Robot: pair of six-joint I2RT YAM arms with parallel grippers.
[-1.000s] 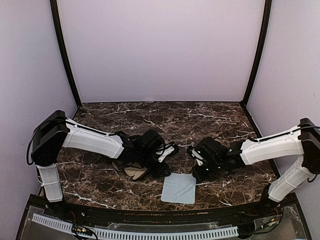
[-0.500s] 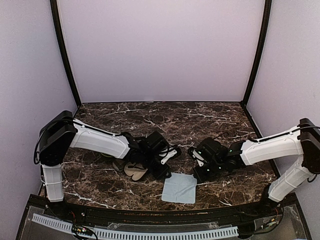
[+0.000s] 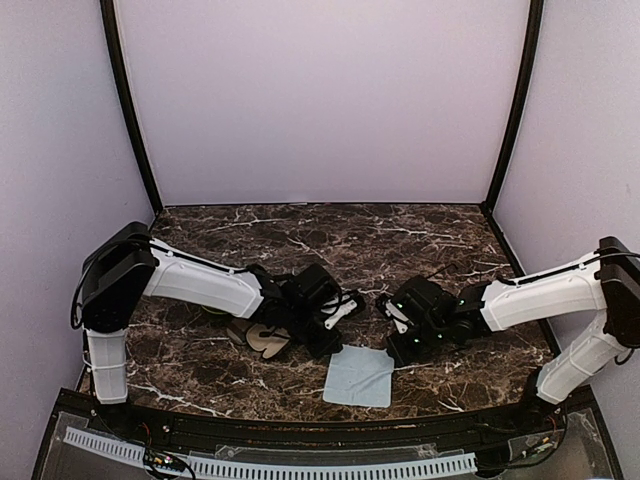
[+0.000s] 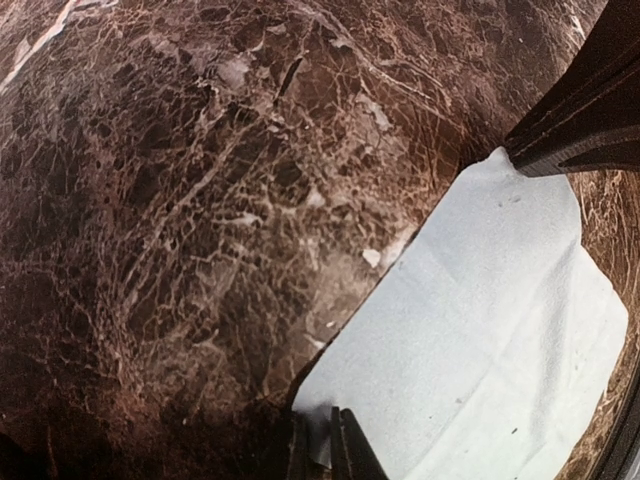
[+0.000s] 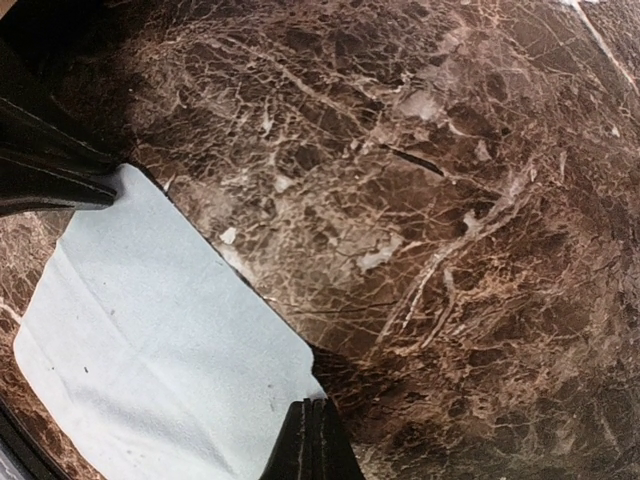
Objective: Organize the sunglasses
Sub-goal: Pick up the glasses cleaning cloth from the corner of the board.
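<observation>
Both arms are low over the marble table (image 3: 300, 230), tips a cloth's width apart near the middle of its near half. The light blue cloth (image 3: 358, 378) lies flat there, its far edge running across from one gripper to the other. Left gripper (image 4: 322, 448) is at the cloth's far-left corner. Its fingers are nearly together with the corner between them, but whether they grip it I cannot tell. Right gripper (image 5: 310, 435) is at the far-right corner with its fingers pressed together. The corner runs right up to the tips, and I cannot tell whether any cloth is caught there either. I can't pick out the sunglasses for certain. Neither wrist view shows any frame or lens, only cloth and stone. The one candidate is a dark and tan cluster (image 3: 265, 340) half hidden under the left forearm (image 3: 195, 283), seen from above. It lies to the left of the cloth and behind the left fingers, well apart from the right gripper, so the left arm is much the nearer. Its long axis looks roughly across the table, though it is too small and covered to be sure. The tan ovals could be the lining of an open case. What sits in it I cannot say. My guess is the cloth gets handled first, and reaching the cluster would mean the left wrist pulling back.
</observation>
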